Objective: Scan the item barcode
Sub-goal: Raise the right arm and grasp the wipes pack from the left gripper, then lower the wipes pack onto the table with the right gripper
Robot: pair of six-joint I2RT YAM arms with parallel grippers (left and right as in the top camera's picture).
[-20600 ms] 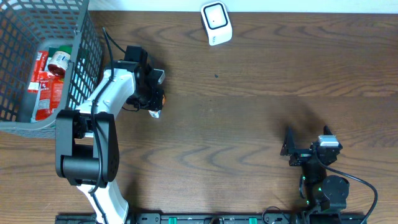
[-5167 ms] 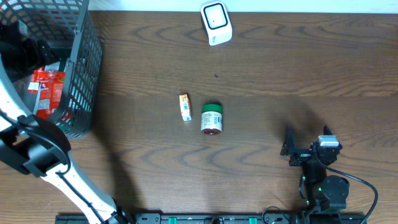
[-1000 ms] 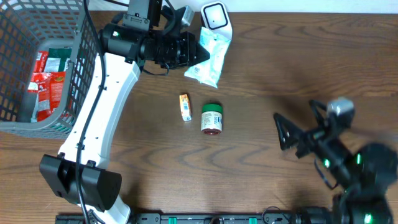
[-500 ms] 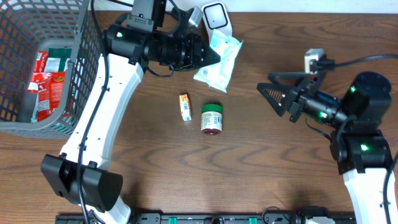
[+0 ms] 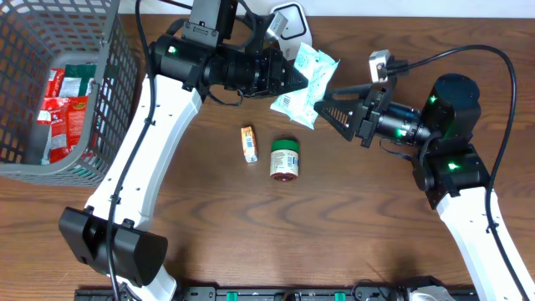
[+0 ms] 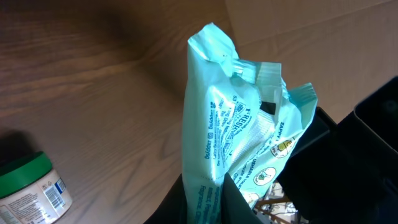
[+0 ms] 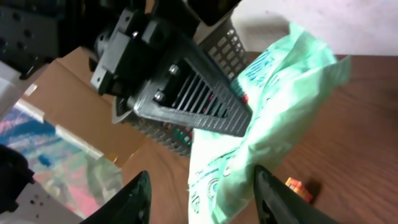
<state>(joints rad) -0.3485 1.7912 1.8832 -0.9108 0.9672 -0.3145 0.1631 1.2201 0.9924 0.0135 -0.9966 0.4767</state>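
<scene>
The item is a mint-green wipes packet (image 5: 306,77), held in the air over the back of the table. My left gripper (image 5: 290,81) is shut on its left end. In the left wrist view the packet (image 6: 233,124) rises from between the closed fingers of the left gripper (image 6: 208,200). My right gripper (image 5: 327,102) has come in from the right and stands open around the packet's lower right end. In the right wrist view the packet (image 7: 264,112) hangs between the fingers of the right gripper (image 7: 202,194), close to the right finger, with a gap at the left one. The white scanner (image 5: 288,18) sits at the table's back edge, partly behind the left arm.
A green-lidded jar (image 5: 284,160) and a small orange box (image 5: 248,144) lie on the wooden table below the packet. A grey wire basket (image 5: 109,100) with red packets inside stands at the far left.
The left arm has carried the packet to the right. The right arm has swung up and left to the packet, and its jaws have narrowed around it.
</scene>
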